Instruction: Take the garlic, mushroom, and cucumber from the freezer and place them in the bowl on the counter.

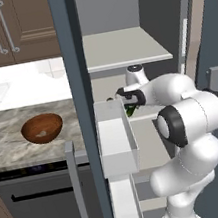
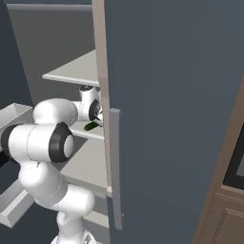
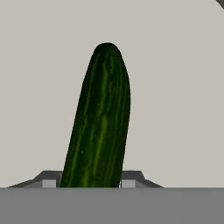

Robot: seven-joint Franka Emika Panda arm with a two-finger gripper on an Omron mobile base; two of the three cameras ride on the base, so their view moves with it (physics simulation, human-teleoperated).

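The dark green cucumber [image 3: 103, 122] lies on a light grey freezer shelf [image 3: 183, 87] and runs away from the hand. My gripper [image 3: 89, 183] is shut on its near end, one dark fingertip on each side. In the base views the gripper [image 1: 129, 106] [image 2: 97, 119] reaches into the open freezer [image 1: 72, 61] at middle-shelf height, and a bit of the cucumber [image 1: 130, 110] [image 2: 90, 126] shows under it. The reddish-brown bowl [image 1: 42, 128] stands on the marbled counter [image 1: 5, 142] to the left. A pale patch inside the bowl is too small to name. Garlic and mushroom can't be made out clearly.
A white door bin [image 1: 115, 135] juts out just left of the arm. The open slate-blue freezer door [image 2: 167, 95] with its grey bar handle [image 2: 116, 167] stands close on the right. An upper shelf [image 1: 125, 47] hangs above the hand. Brown cabinets [image 1: 10, 27] sit over the counter.
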